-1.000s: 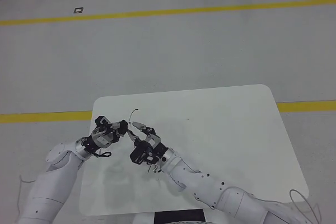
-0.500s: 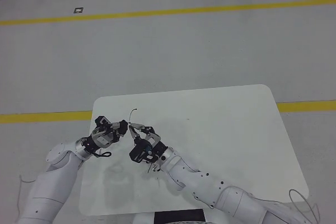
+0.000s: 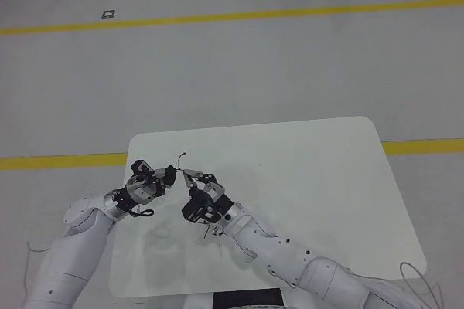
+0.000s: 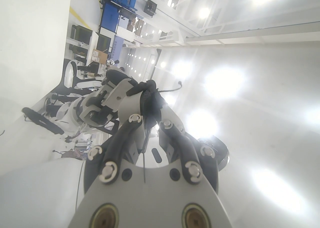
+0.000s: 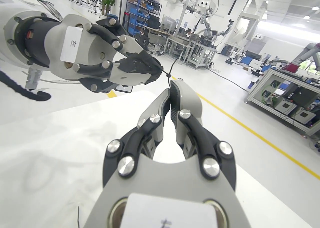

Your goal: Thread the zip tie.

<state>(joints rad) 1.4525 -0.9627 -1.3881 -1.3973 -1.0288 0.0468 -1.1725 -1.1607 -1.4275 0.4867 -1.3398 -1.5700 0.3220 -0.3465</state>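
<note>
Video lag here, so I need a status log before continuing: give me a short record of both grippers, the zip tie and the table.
left gripper: shut on zip tie, held above the table
right gripper: shut on zip tie, tips close to the left gripper's
zip tie: thin, black, spans the short gap between the grippers; one free end curves away
threading: cannot tell whether it is done
table: white; both grippers over its left side
</note>
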